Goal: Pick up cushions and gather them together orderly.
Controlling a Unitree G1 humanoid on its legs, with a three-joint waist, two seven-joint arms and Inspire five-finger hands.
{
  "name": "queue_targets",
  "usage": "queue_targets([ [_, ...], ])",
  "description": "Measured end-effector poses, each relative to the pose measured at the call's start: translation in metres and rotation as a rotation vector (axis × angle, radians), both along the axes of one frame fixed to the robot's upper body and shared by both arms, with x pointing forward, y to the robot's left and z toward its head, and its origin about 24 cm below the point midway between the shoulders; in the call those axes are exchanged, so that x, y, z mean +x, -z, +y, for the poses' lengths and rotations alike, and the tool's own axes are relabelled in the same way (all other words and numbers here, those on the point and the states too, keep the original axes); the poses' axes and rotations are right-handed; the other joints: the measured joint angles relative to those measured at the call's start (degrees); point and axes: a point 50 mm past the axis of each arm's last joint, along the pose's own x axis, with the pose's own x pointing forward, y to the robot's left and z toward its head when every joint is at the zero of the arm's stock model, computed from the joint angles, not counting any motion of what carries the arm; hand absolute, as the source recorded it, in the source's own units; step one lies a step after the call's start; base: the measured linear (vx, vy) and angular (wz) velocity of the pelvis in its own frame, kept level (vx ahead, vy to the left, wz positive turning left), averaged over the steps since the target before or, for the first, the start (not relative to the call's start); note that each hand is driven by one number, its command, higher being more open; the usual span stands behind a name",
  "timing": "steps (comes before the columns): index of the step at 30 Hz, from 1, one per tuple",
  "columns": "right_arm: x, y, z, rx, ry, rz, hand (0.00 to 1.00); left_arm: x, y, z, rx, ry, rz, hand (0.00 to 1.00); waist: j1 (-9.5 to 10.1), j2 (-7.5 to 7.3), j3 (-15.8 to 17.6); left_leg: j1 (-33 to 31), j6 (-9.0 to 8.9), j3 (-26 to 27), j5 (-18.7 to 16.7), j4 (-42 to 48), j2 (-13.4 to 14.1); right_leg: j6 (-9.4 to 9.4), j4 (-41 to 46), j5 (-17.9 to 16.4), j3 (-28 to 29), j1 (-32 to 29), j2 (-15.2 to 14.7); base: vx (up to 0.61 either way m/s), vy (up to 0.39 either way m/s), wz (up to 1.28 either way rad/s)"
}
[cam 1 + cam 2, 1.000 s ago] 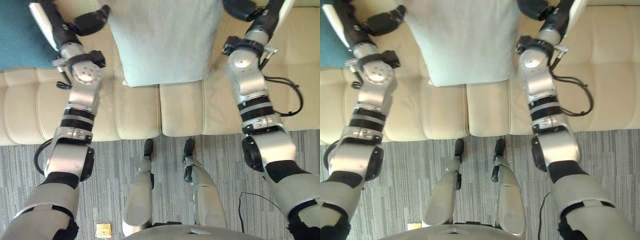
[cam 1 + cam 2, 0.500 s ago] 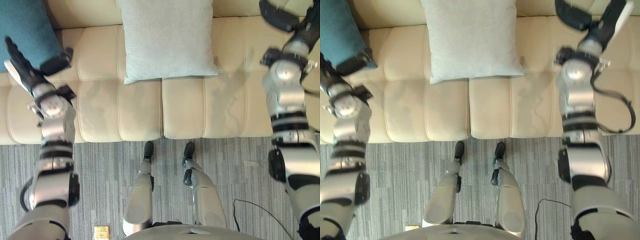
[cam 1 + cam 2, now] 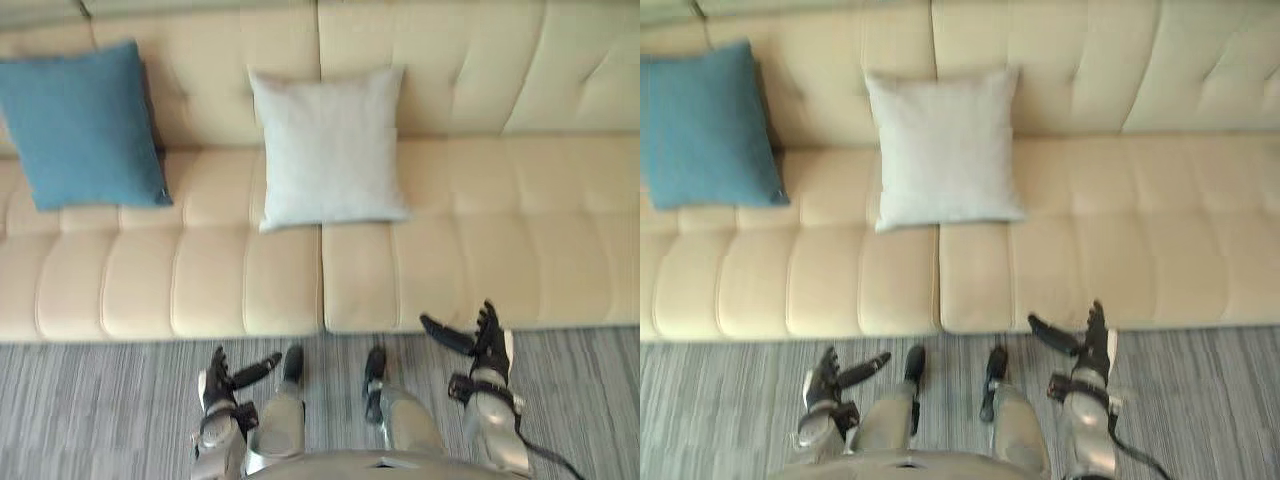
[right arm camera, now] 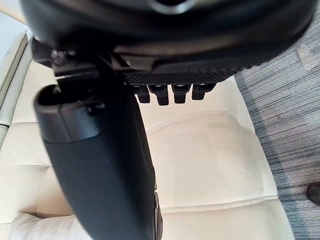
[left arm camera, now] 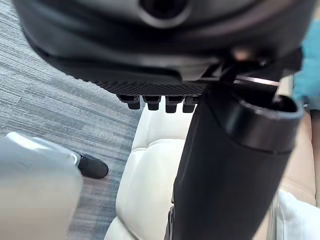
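Now, between grasps it seems, we hang our left hand (image 3: pixel 214 392) and right hand (image 3: pixel 489 348) open and empty before the sofa (image 3: pixel 480 250), the grey cushion (image 3: pixel 330 150) leaning mid-back, well apart from the blue cushion (image 3: pixel 85 125), so one needs reaching and carrying over.

We see two square cushions propped upright against the sofa's backrest, a teal cushion (image 3: pixel 82 125) at the left end and a pale grey cushion (image 3: pixel 329 146) near the middle, standing apart with bare cream upholstery between them.
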Motion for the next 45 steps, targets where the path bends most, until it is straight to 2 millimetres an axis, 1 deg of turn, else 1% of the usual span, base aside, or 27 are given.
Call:
queue_targets([
  [1,-0.008,0.007,0.002,0.005,-0.003,0.028,1.0,-0.006,0.007,-0.002,-0.008,0.011,0.031,1.0,0.02,-0.02,-0.63,0.37,-0.01,0.24,-0.41,0.43,0.06,0.0,-0.02,-0.15,0.14,0.52,0.08,0.04,-0.052,-0.14],
  [3,-0.046,0.036,0.01,0.021,-0.017,0.166,1.0,-0.041,0.036,-0.01,-0.055,0.053,0.187,1.0,0.1,0.09,-6.51,1.8,0.02,0.87,-2.64,2.29,0.58,0.2,-1.69,-0.72,0.18,3.28,0.63,0.07,-0.049,-0.15],
  [7,-0.088,0.077,0.014,0.033,-0.042,0.388,1.0,-0.074,0.061,-0.019,-0.079,0.146,0.351,1.0,-0.13,-0.27,-13.63,5.43,-0.25,1.85,-4.77,2.69,1.24,0.31,-4.44,-0.82,0.18,8.12,1.19,0.08,0.001,-0.09],
  [13,-0.12,0.11,0.029,0.148,-0.029,0.568,1.0,-0.082,0.071,-0.021,-0.093,0.158,0.424,1.0,-0.19,0.01,-17.26,8.8,0.14,3.38,-5.53,2.11,1.67,0.97,-7.36,-0.34,1.0,12.0,1.74,0.05,0.003,-0.12],
  [19,-0.112,0.115,0.035,0.172,-0.042,0.589,1.0,-0.077,0.071,-0.018,-0.081,0.153,0.424,1.0,-0.07,-0.8,-16.71,9.71,-0.31,9.26,-8.31,6.36,2.77,1.57,-6.82,1.59,5.46,11.86,2.44,0.02,0.032,-0.47],
  [21,-0.103,0.115,0.037,0.178,-0.052,0.579,1.0,-0.062,0.067,-0.018,-0.068,0.167,0.393,1.0,0.21,-0.47,-15.71,8.3,0.67,12.6,-9.17,9.63,4.78,4.35,-5.81,3.25,5.48,11.5,3.32,-0.1,0.012,-0.29],
  [22,-0.095,0.113,0.042,0.188,-0.061,0.563,1.0,-0.051,0.063,-0.019,-0.056,0.179,0.365,1.0,0.37,-0.47,-15.21,7.75,0.6,13.57,-9.12,9.93,5.84,0.48,10.35,-4.43,2.33,6.84,1.65,-0.1,-0.047,-0.12],
  [23,-0.095,0.114,0.045,0.198,-0.063,0.565,1.0,-0.048,0.061,-0.017,-0.046,0.182,0.357,1.0,0.31,-0.99,-15.35,7.25,0.54,13.3,-9.09,11.0,5.93,1.57,20.58,-7.99,1.14,5.93,-0.8,-0.05,-0.067,-0.02],
  [24,-0.095,0.115,0.047,0.202,-0.064,0.568,1.0,-0.047,0.061,-0.016,-0.041,0.181,0.354,1.0,0.32,-1.53,-15.59,6.98,0.54,13.27,-9.09,11.73,5.89,2.74,24.12,-9.06,1.09,6.18,-2.1,0.0,-0.083,0.16],
  [25,-0.096,0.116,0.05,0.209,-0.07,0.576,1.0,-0.045,0.059,-0.013,-0.031,0.179,0.348,1.0,0.35,-2.67,-15.86,5.7,0.55,13.29,-9.09,13.56,5.76,4.43,26.98,-10.25,1.44,7.03,-3.9,-0.04,-0.195,0.14],
  [26,-0.085,0.113,0.052,0.207,-0.082,0.552,1.0,-0.039,0.056,-0.012,-0.024,0.178,0.324,1.0,0.87,-3.64,-14.8,3.37,0.6,13.52,-9.08,16.84,6.13,6.15,25.66,-11.09,1.08,7.18,-3.23,-0.12,-0.235,0.03],
  [27,-0.081,0.111,0.05,0.197,-0.081,0.543,1.0,-0.034,0.055,-0.018,-0.037,0.183,0.313,1.0,1.96,-2.81,-14.36,2.7,0.98,13.58,-8.03,16.46,7.45,6.7,20.98,-11.51,0.56,8.82,-1.38,-0.15,-0.258,-0.03],
  [28,-0.079,0.11,0.047,0.186,-0.077,0.538,1.0,-0.035,0.056,-0.025,-0.053,0.188,0.31,1.0,2.7,-2.42,-14.27,2.08,0.45,13.74,-6.76,15.85,8.46,6.59,18.55,-13.66,0.23,10.31,-0.33,-0.15,-0.219,-0.02],
  [29,-0.077,0.109,0.046,0.177,-0.075,0.53,1.0,-0.032,0.054,-0.029,-0.057,0.201,0.298,1.0,3.21,-2.88,-14.02,1.08,-0.31,13.51,-6.37,15.66,8.43,3.84,17.38,-15.68,-0.24,10.33,-0.61,-0.17,-0.252,0.34],
  [30,-0.071,0.106,0.043,0.163,-0.073,0.515,1.0,-0.019,0.051,-0.037,-0.054,0.243,0.275,1.0,3.12,-2.49,-13.1,-1.57,-2.62,12.74,-5.58,16.06,8.99,-0.52,12.51,-17.71,-2.29,11.34,0.87,-0.26,-0.264,0.41],
  [31,-0.065,0.103,0.042,0.146,-0.086,0.503,1.0,-0.016,0.05,-0.044,-0.068,0.259,0.266,1.0,3.61,-0.55,-11.69,-2.07,-3.21,11.95,-4.7,15.9,10.8,-1.44,10.0,-15.57,-3.69,12.45,3.21,-0.25,-0.201,0.39],
  [32,-0.064,0.103,0.043,0.142,-0.094,0.502,1.0,-0.016,0.05,-0.046,-0.072,0.264,0.267,1.0,3.61,-0.09,-11.37,-1.87,-3.32,11.8,-4.25,15.37,11.37,-1.93,9.31,-15.06,-4.13,12.87,3.83,-0.24,-0.165,0.26],
  [33,-0.065,0.104,0.045,0.133,-0.111,0.51,1.0,-0.017,0.05,-0.048,-0.071,0.278,0.269,1.0,3.37,0.09,-11.24,-1.34,-4.23,12.58,-1.69,13.63,12.18,-2.33,9.3,-14.65,-5.35,13.06,4.47,-0.2,-0.142,0.28],
  [34,-0.066,0.105,0.047,0.131,-0.121,0.515,1.0,-0.017,0.05,-0.05,-0.072,0.282,0.269,1.0,3.3,0.03,-11.18,-1.17,-4.09,14.02,-0.57,12.83,12.39,-2.88,9.29,-14.33,-6.02,12.9,4.54,-0.21,-0.135,0.32],
  [36,-0.066,0.104,0.048,0.129,-0.121,0.516,1.0,-0.016,0.05,-0.05,-0.069,0.29,0.27,1.0,3.19,-0.23,-11.05,-1.64,-3.93,15.04,-0.07,12.81,12.37,-4.1,8.85,-13.35,-6.84,11.98,4.45,-0.15,-0.058,0.14],
  [37,-0.064,0.104,0.048,0.127,-0.119,0.513,1.0,-0.015,0.05,-0.05,-0.064,0.292,0.266,1.0,3.2,-0.6,-10.87,-2.42,-3.52,14.44,-0.8,14.33,11.92,-4.58,8.43,-12.39,-7.07,11.49,4.08,-0.11,0.008,0.11],
  [38,-0.064,0.104,0.048,0.127,-0.118,0.517,1.0,-0.012,0.048,-0.05,-0.062,0.296,0.259,1.0,3.08,-0.98,-10.72,-3.73,-2.25,12.31,-4.33,19.25,10.36,-5.08,7.98,-11.1,-7.48,10.58,3.18,-0.1,0.03,0.13],
  [39,-0.065,0.105,0.048,0.128,-0.118,0.524,1.0,-0.011,0.048,-0.05,-0.062,0.297,0.258,1.0,3.01,-1.17,-10.61,-3.85,-2.01,11.45,-5.8,20.95,9.73,-4.98,7.97,-10.75,-7.53,10.36,2.75,-0.08,0.052,0.15],
  [41,-0.07,0.109,0.048,0.133,-0.114,0.551,1.0,-0.013,0.051,-0.052,-0.065,0.303,0.275,1.0,2.4,-1.24,-10.56,-2.54,-0.86,8.14,-13.49,28.02,7.27,-3.73,7.4,-9.16,-7.32,9.78,1.53,-0.12,0.137,0.1],
  [43,-0.071,0.111,0.05,0.14,-0.116,0.558,1.0,-0.015,0.052,-0.05,-0.066,0.297,0.284,1.0,2.19,-1.1,-10.56,-0.99,-1.07,6.86,-16.23,28.27,6.42,-3.09,7.32,-8.8,-6.77,9.63,1.57,-0.13,0.18,-0.09],
  [44,-0.075,0.114,0.055,0.158,-0.118,0.577,1.0,-0.015,0.053,-0.049,-0.066,0.291,0.293,1.0,2.12,-1.53,-10.24,0.22,-1.2,6.17,-18.25,27.49,5.52,-1.94,7.27,-8.35,-5.5,9.69,1.35,-0.19,0.226,-0.32],
  [45,-0.078,0.117,0.062,0.182,-0.126,0.589,1.0,-0.017,0.054,-0.044,-0.055,0.281,0.303,1.0,2.07,-2.0,-10.5,0.96,-0.9,7.24,-18.5,27.18,5.3,-1.0,6.47,-7.49,-4.54,10.12,0.92,-0.19,0.21,-0.34],
])
